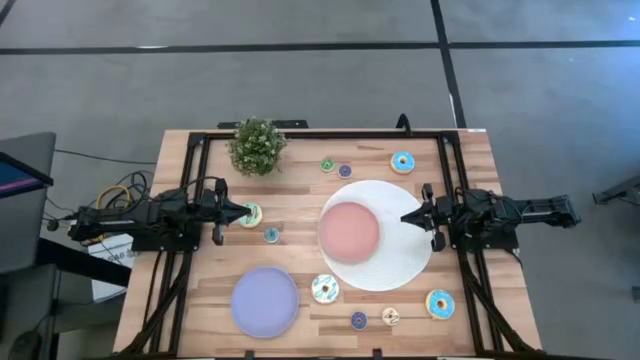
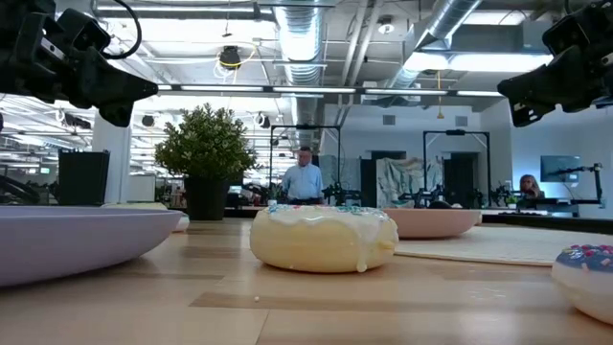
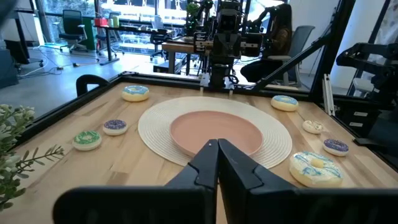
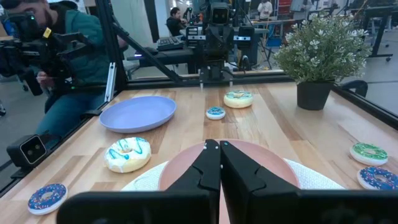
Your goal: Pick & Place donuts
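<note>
Looking across the table left to right: left gripper (image 1: 243,211) hangs above the wood with fingers pinched together, empty, right by a pale-iced donut (image 1: 251,214). Donuts are scattered on the wood around the lavender plate (image 1: 265,301) and pink plate (image 1: 349,231), none plated yet, so I'd guess sorting hasn't begun. Right gripper (image 1: 407,216) is clenched too, empty, over the white mat (image 1: 400,270).
</note>
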Robot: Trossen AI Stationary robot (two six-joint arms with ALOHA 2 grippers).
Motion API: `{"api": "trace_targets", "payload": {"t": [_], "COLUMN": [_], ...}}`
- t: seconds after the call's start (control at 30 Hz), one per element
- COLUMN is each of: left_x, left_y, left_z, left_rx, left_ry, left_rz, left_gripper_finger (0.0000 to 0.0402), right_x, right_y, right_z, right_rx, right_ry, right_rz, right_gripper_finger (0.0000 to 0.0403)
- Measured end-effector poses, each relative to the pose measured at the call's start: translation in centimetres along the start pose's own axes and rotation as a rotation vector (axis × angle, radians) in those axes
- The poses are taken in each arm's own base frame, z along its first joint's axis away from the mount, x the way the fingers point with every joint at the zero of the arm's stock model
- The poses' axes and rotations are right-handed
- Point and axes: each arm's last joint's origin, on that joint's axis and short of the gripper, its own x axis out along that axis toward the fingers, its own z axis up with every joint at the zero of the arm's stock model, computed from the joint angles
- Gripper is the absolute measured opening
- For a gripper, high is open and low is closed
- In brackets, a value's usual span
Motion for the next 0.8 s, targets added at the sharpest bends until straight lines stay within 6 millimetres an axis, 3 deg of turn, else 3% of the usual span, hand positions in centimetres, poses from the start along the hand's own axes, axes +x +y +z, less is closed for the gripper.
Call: {"api": "trace_targets", "payload": {"t": [0.27, 0.33, 0.43, 0.6, 0.8], "left_x": [0.0, 0.0, 0.0, 0.0, 0.0], "left_y": [0.0, 0.0, 0.0, 0.0, 0.0], "left_z": [0.0, 0.0, 0.0, 0.0, 0.0], "left_rx": [0.0, 0.0, 0.0, 0.0, 0.0], "left_ry": [-0.001, 0.0, 0.0, 0.0, 0.0], "left_rz": [0.0, 0.0, 0.0, 0.0, 0.0], "left_gripper_finger": [0.0, 0.0, 0.0, 0.0, 0.0], "right_x": [0.0, 0.0, -0.2, -1.0, 0.6], "right_y": [0.0, -0.1, 0.0, -0.1, -0.9], "right_z": [0.1, 0.5, 1.8, 6.5, 12.7], "right_rx": [0.066, 0.14, 0.115, 0.076, 0.07], "right_ry": [-0.021, -0.069, -0.191, -0.3, -0.086], "right_rz": [0.001, -0.002, 0.014, -0.138, -0.408], "right_gripper_finger": [0.0, 0.0, 0.0, 0.0, 0.0]}}
